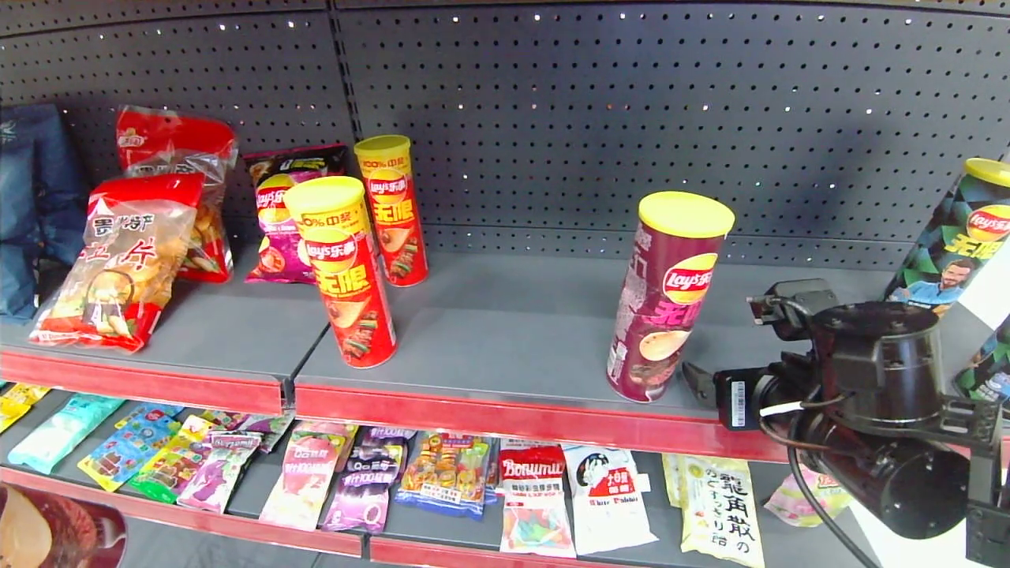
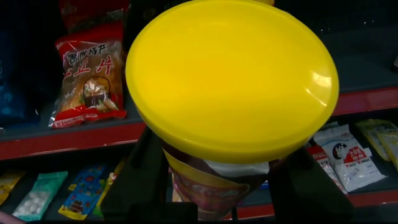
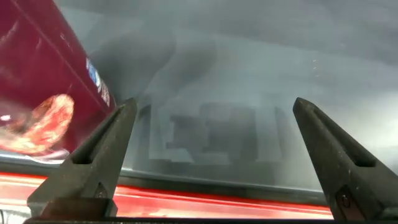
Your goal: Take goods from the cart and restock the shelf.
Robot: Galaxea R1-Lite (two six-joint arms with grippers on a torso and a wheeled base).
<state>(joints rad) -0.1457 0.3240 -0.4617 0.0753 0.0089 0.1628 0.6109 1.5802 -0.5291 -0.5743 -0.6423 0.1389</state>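
Note:
A purple chip can (image 1: 667,300) with a yellow lid stands upright near the front edge of the grey upper shelf (image 1: 505,315). My right gripper (image 1: 710,386) hovers just right of its base, open and holding nothing. In the right wrist view the can (image 3: 37,93) lies outside the gripper (image 3: 214,109), with bare shelf between the fingers. My left gripper (image 2: 217,186) is shut on another chip can (image 2: 230,81), whose yellow lid faces the wrist camera. Part of a maroon can (image 1: 47,528) shows at the lower left of the head view.
Two red chip cans (image 1: 347,276) (image 1: 393,209) stand left of centre, with snack bags (image 1: 118,260) further left. A dark patterned can (image 1: 959,237) leans at the right edge. Flat packets (image 1: 450,473) line the lower shelf. Open shelf lies between the red cans and the purple one.

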